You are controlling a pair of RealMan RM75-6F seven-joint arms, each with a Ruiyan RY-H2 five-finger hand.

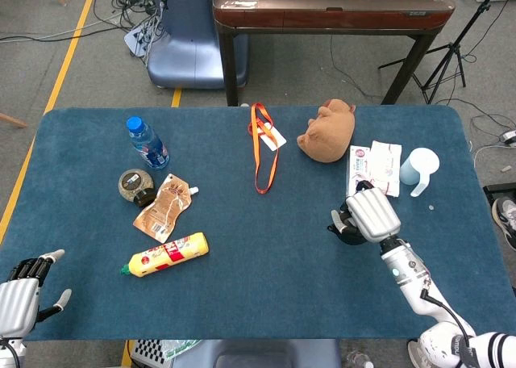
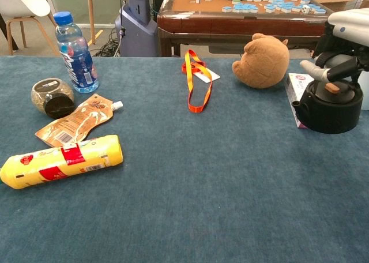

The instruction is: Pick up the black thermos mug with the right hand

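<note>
The black thermos mug (image 2: 328, 110) is squat and dark, with a small spout on its left and a brown knob on its lid. My right hand (image 2: 341, 47) reaches in to it from the right and grips it around the top. In the head view the right hand (image 1: 372, 215) covers most of the mug (image 1: 342, 227), at the table's right side beside a white box. Whether the mug's base touches the cloth I cannot tell. My left hand (image 1: 20, 291) sits at the near left corner, fingers apart and holding nothing.
A white box (image 1: 372, 166) and a pale cup (image 1: 419, 168) lie just behind the mug. A brown plush toy (image 1: 329, 131) and an orange lanyard (image 1: 262, 146) are further back. On the left lie a water bottle (image 1: 147, 142), a jar (image 1: 135, 185), a pouch (image 1: 165, 207) and a yellow bottle (image 1: 165, 255).
</note>
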